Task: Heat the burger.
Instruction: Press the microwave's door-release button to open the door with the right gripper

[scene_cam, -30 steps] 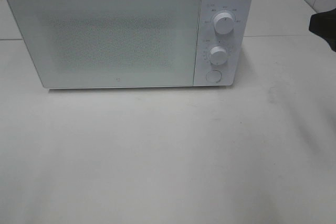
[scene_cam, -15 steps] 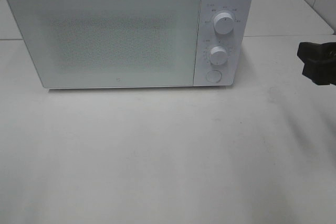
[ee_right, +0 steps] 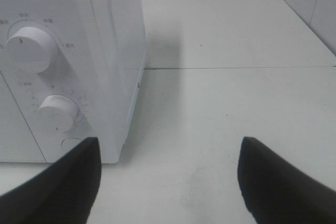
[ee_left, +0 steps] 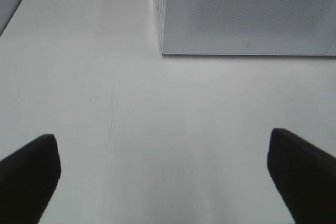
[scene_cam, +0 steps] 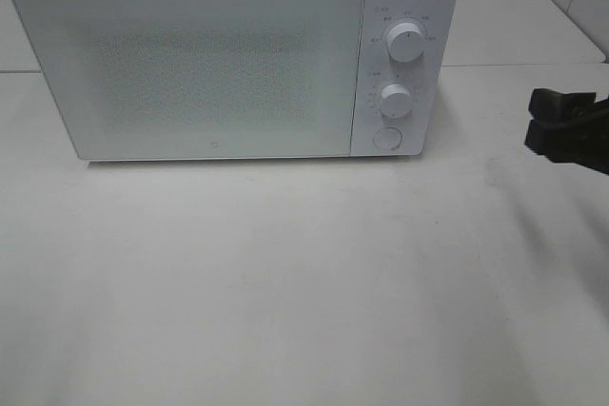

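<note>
- High view: the microwave (scene_cam: 228,54) stands in the upper left of the frame on the desk (scene_cam: 304,282), with its door shut. The right hand (scene_cam: 535,122) shows at the right edge, apart from the microwave.
- Left wrist view: the left hand (ee_left: 168,182) is spread wide, holding nothing, above the desk.
- Right wrist view: the right hand is spread wide, holding nothing. The microwave's upper knob (ee_right: 29,43) and lower knob (ee_right: 58,111) lie at the left of the frame.
- The burger's place cannot be told from any view.

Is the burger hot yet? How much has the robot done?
Done: nothing visible. The microwave door is shut and no burger shows; I cannot tell if one is inside. In hand: the right gripper, open and empty, hangs right of the knobs; the left gripper is open over the table. Left: probably opening the door or turning a knob.
</note>
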You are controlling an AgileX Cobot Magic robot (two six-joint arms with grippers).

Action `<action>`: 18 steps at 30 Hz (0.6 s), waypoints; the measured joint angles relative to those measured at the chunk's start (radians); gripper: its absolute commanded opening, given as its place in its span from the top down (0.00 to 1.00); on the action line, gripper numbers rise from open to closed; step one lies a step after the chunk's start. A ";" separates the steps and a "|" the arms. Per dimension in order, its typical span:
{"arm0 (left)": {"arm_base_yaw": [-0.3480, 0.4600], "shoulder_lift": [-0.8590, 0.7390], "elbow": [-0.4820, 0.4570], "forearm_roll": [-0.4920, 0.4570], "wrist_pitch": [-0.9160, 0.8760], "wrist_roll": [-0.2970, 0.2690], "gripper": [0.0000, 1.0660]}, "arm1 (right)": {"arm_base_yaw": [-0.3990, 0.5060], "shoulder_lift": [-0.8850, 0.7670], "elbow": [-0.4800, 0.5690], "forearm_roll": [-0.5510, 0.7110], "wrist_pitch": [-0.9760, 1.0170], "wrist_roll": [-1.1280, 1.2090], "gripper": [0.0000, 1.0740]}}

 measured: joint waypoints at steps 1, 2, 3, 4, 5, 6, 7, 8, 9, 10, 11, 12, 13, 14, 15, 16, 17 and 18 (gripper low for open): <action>0.000 0.000 0.000 0.000 0.000 0.000 0.06 | 0.000 0.000 0.000 0.000 0.000 0.000 0.34; 0.000 0.000 0.000 0.000 0.000 0.000 0.06 | 0.027 0.022 0.000 0.021 -0.020 -0.015 0.34; 0.000 0.000 0.000 0.000 0.000 0.000 0.06 | 0.080 0.068 -0.001 0.084 -0.063 -0.051 0.34; 0.000 0.000 0.000 0.000 0.000 0.000 0.06 | 0.080 0.068 -0.001 0.084 -0.063 -0.051 0.34; 0.000 0.000 0.000 0.000 0.000 0.000 0.06 | 0.133 0.107 -0.001 0.144 -0.103 -0.078 0.34; 0.000 0.000 0.000 0.000 0.000 0.000 0.06 | 0.162 0.124 -0.001 0.176 -0.121 -0.086 0.34; 0.000 0.000 0.000 0.000 0.000 0.000 0.06 | 0.162 0.124 -0.001 0.176 -0.121 -0.086 0.34; 0.000 0.000 0.000 0.000 0.000 0.000 0.06 | 0.222 0.162 0.001 0.239 -0.167 -0.110 0.34; 0.000 0.000 0.000 0.000 0.000 0.000 0.06 | 0.222 0.162 0.001 0.239 -0.167 -0.110 0.34; 0.000 0.000 0.000 0.000 0.000 0.000 0.06 | 0.245 0.177 0.001 0.265 -0.190 -0.118 0.34; 0.000 0.000 0.000 0.000 0.000 0.000 0.06 | 0.299 0.212 0.001 0.321 -0.228 -0.136 0.34; 0.000 0.000 0.000 0.000 0.000 0.000 0.06 | 0.299 0.212 0.001 0.321 -0.228 -0.136 0.34; 0.000 0.000 0.000 0.000 0.000 0.000 0.06 | 0.356 0.245 0.001 0.383 -0.267 -0.144 0.34; 0.000 0.000 0.000 0.000 0.000 0.000 0.06 | 0.378 0.258 0.000 0.414 -0.278 -0.149 0.34; 0.000 0.000 0.000 0.000 0.000 0.000 0.06 | 0.378 0.258 0.000 0.414 -0.278 -0.149 0.34; 0.000 0.000 0.000 0.000 0.000 0.000 0.06 | 0.427 0.291 -0.009 0.471 -0.299 -0.159 0.34; 0.000 0.000 0.000 0.000 0.000 0.000 0.06 | 0.449 0.304 -0.018 0.488 -0.306 -0.163 0.34; 0.000 0.000 0.000 0.000 0.000 0.000 0.06 | 0.449 0.304 -0.018 0.488 -0.306 -0.163 0.34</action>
